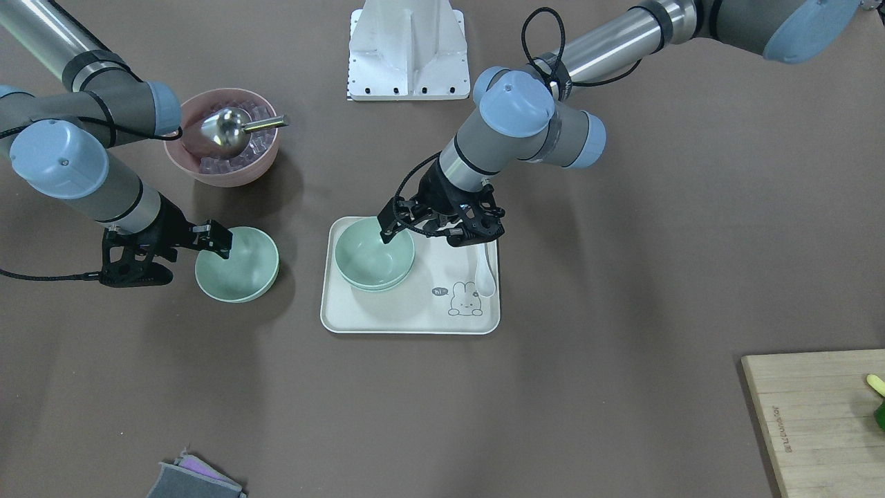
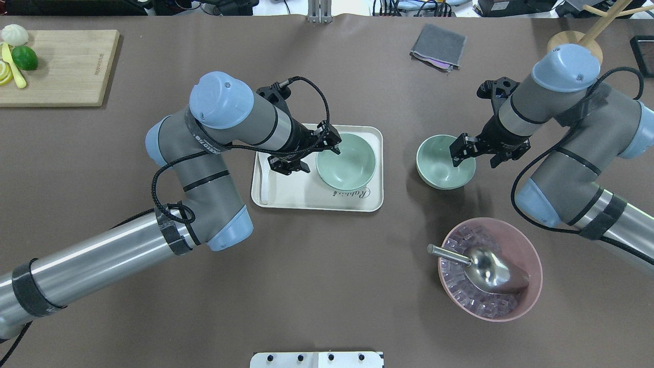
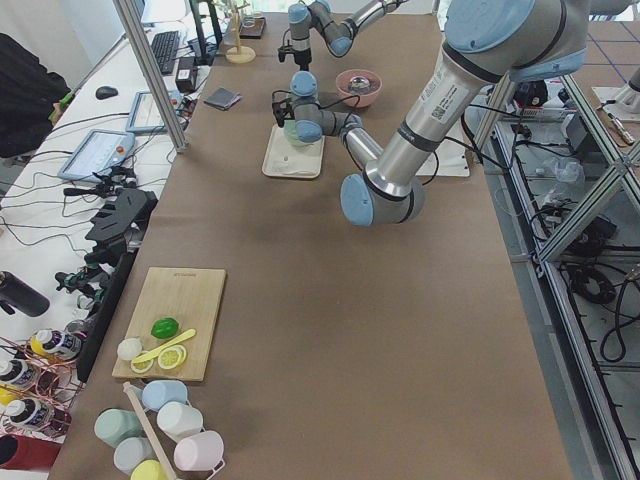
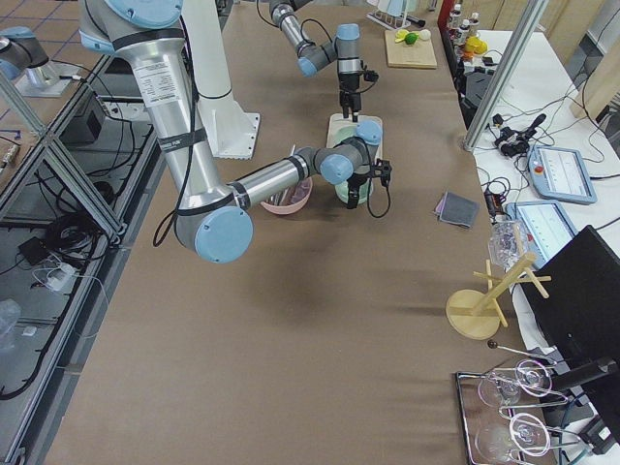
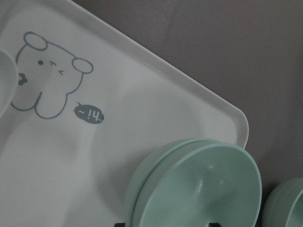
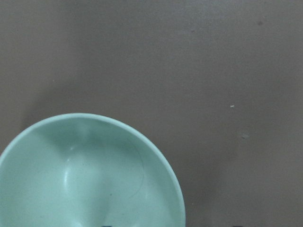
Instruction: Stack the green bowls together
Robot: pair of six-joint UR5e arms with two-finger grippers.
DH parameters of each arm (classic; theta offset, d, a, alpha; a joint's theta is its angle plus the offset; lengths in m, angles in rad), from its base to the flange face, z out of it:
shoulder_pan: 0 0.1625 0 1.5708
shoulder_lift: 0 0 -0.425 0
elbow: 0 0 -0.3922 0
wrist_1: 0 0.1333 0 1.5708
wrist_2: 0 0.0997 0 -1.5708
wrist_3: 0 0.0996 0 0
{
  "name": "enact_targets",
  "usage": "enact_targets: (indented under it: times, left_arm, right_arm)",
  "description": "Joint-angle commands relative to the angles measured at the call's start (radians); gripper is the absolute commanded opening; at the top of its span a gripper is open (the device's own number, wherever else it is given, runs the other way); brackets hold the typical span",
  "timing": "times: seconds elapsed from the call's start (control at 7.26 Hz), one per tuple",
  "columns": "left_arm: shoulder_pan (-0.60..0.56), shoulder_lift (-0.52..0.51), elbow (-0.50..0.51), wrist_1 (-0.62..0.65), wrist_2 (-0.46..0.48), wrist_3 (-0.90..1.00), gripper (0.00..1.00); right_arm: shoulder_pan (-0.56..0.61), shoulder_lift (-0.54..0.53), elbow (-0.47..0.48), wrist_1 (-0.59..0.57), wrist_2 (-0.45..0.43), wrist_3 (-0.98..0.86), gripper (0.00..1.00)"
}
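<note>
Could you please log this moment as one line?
two green bowls nested on tray | left fingers at their rim | right fingers at third bowl on table | grips unclear

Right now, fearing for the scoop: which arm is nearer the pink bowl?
Right. The right arm has its jaws at the lone green bowl beside the pink bowl; the left arm is over the tray, farther off.

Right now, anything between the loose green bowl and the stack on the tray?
Nothing lies between the loose green bowl and the stacked green bowls, only bare table and the low rim of the tray. But the left gripper straddles the stack's rim on the side away from the loose bowl, open; it likely has to clear first.
</note>
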Motion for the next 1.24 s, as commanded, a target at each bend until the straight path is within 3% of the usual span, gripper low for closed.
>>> enact_targets:
  times: [0.0,0.14,0.41,0.55,0.83,1.1]
  left_arm:
    - [-0.022,0.001,-0.016,0.006,-0.006,0.0,0.98]
    - [-0.039,0.009,-0.042,0.012,-0.015,0.0,0.98]
    - [-0.106,0.01,-0.122,0.145,-0.065,0.003,0.98]
    - [-0.158,0.013,-0.148,0.197,-0.132,0.011,0.98]
    - [-0.201,0.102,-0.15,0.207,-0.145,0.027,0.98]
    - [-0.246,0.185,-0.202,0.275,-0.139,0.215,0.98]
  right_arm:
    - [-0.016,0.004,-0.007,0.002,-0.027,0.032,0.1]
    - [-0.027,0.005,-0.007,0.002,-0.053,0.033,0.0]
    - [-0.012,0.01,0.011,0.002,-0.042,0.049,0.0]
    - [0.036,0.01,0.032,0.012,0.002,0.049,0.0]
    - [0.157,0.005,0.043,0.066,0.16,0.049,0.0]
    - [0.168,0.039,0.043,0.088,0.185,0.052,0.0]
